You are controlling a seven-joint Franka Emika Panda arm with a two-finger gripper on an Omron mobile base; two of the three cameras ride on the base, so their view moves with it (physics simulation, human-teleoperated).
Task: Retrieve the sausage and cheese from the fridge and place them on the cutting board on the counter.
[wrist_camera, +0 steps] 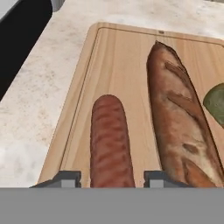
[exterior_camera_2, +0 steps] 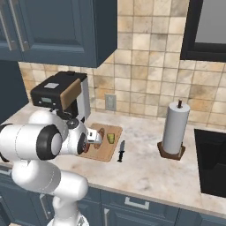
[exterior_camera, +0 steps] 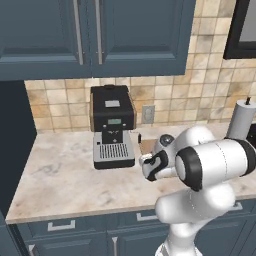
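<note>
The sausage (wrist_camera: 109, 140), reddish-brown with a rounded end, lies flat on the wooden cutting board (wrist_camera: 118, 57). It lies between my gripper's (wrist_camera: 112, 178) two finger tips, with a small gap on each side, so the jaws stand open around it. The cheese (wrist_camera: 215, 103), a yellow-green lump, rests on the board at the right edge of the hand view; it is also seen as cheese (exterior_camera_2: 111, 138) from the right base. My gripper (exterior_camera_2: 98, 137) hovers low over the cutting board (exterior_camera_2: 99, 152) on the counter (exterior_camera: 60, 175). The fridge is out of view.
A longer orange-brown loaf (wrist_camera: 179, 113) lies on the board between sausage and cheese. A black coffee machine (exterior_camera: 112, 127) stands just left of the board. A knife (exterior_camera_2: 121, 151) lies right of it, then a paper towel roll (exterior_camera_2: 174, 130).
</note>
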